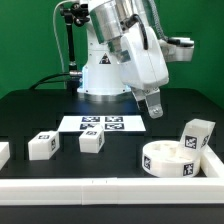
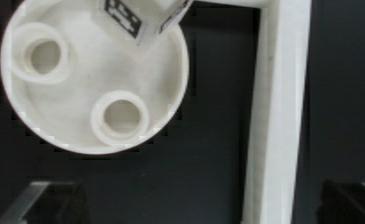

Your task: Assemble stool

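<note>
- Green backdrop, black bench (image 1: 30, 115), white parts spread over it. Why is the seat tucked into that corner?
- The seat (image 1: 168, 160) lies flat at the exterior view's right, near where the white rails (image 1: 100, 186) meet. I take it the corner is there to brace it while legs are pressed or twisted in. From the wrist camera it lies just beside one rail, though I cannot tell if they touch.
- Which face is up?
- The one with the round sockets (image 2: 122, 113). Two show in the wrist view, both empty, which suits fitting legs from above.
- So no leg is in yet?
- One is. The first leg (image 1: 92, 141) stands in front of the marker board (image 1: 100, 124). The second leg (image 1: 42, 146) is further toward the exterior view's left. The third leg (image 1: 196, 134) sits tilted in the seat, near the rail. A white piece cut off at the left edge may be a fourth. They lie apart from each other, which should leave room to grasp each one.
- And the pincer?
- The pincer (image 1: 152, 108) hangs above the bench, between the marker board and the seat, with nothing in it. Its dark fingertips (image 2: 37, 205) sit in opposite corners of the wrist view, spread wide, which to me looks ready for a pick. I cannot tell which part it will go for.
</note>
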Robot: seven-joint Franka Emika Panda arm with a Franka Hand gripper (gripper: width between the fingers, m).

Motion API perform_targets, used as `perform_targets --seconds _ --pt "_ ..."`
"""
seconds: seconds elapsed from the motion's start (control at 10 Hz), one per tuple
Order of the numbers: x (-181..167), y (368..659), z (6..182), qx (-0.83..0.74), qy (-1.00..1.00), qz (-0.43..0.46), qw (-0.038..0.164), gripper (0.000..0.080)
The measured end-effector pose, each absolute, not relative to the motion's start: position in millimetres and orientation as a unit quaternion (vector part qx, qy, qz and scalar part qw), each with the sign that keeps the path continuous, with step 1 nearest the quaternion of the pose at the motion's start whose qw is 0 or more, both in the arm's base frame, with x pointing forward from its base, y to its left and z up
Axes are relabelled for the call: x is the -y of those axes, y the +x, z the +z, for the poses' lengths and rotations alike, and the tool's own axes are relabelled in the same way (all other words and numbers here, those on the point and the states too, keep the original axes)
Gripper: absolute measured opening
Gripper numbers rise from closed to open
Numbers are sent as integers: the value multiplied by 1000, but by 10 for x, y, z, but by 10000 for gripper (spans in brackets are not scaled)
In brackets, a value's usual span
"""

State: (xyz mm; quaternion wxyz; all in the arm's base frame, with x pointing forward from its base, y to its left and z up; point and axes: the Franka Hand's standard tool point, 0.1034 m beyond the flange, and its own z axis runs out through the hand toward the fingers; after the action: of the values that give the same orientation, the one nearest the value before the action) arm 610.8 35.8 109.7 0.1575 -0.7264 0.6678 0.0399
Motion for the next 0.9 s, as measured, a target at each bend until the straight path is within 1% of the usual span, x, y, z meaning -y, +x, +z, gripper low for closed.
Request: perform_targets --seconds 0.2,0.3,0.4,0.6,0.7,0.9 --pt "-367 6106 1094 -662 -732 39 157 649" --pt "-347 6094 1082 -615 -773 33 152 649" --pt "-266 6085 1050 -538 -833 32 125 649" --pt "-218 6112 1016 -416 -905 15 87 649" --pt "-235 6099 992 -377 -923 12 79 649" --pt "-228 6100 990 -305 -949 6 80 649"
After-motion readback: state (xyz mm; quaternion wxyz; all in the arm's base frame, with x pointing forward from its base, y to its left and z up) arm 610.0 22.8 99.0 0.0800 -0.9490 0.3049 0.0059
